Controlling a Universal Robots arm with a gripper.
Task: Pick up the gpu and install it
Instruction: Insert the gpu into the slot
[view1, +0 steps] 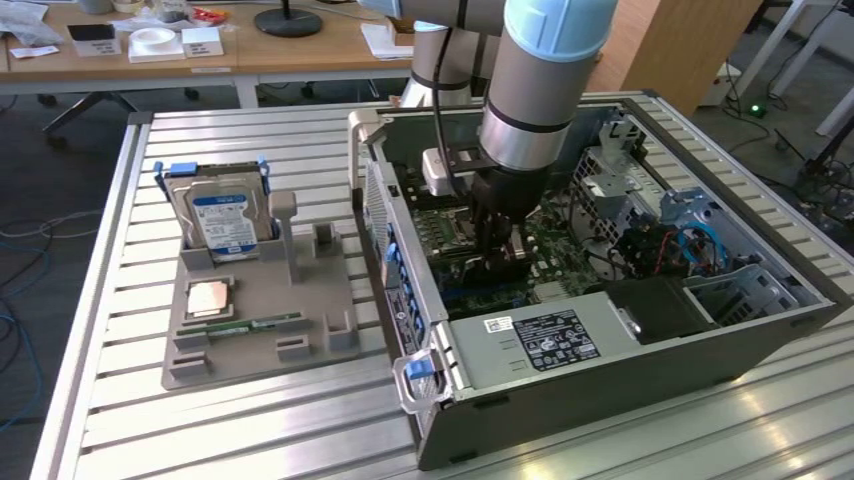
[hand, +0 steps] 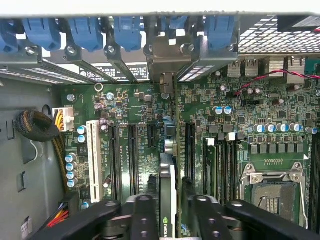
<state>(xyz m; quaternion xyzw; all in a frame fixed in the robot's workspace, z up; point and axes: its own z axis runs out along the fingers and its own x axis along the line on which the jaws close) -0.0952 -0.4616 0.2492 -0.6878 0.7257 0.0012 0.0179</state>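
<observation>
The gpu (hand: 167, 175) is standing on edge on the motherboard (hand: 135, 100) inside the open computer case (view1: 747, 330). It is sitting directly between the two dark fingers (hand: 145, 215) of the gripper (hand: 171, 200). The card is being seen from its thin upper edge, with a small maker's logo on that edge close to the camera.

The jaws are standing wide, one on each side of the card. A dark gap is showing beside one finger, so I judge the hand released rather than clamping. That straddling stance is probably keeping the card upright and in line with its slot.

The card's long axis is running straight away from the wrist camera, parallel to the black expansion slots (hand: 132, 150) beside it. Its silver end bracket (hand: 162, 57) is pointing at the case's rear wall and meeting the row of blue retention clips (hand: 85, 32). That is the heading a card needs so that its bracket fills a rear opening. Whether the edge connector is fully seated I cannot tell.

Off to one side of the card, the empty CPU socket (hand: 272, 192) is lying open.

In the exterior view, the gripper (view1: 497, 240) is reaching down into the case at the frame's centre, behind the power supply (view1: 561, 335). At centre left, the grey parts fixture (view1: 254, 350) is carrying the hard drive (view1: 220, 220), a CPU (view1: 207, 298) and a RAM stick (view1: 247, 325).
</observation>
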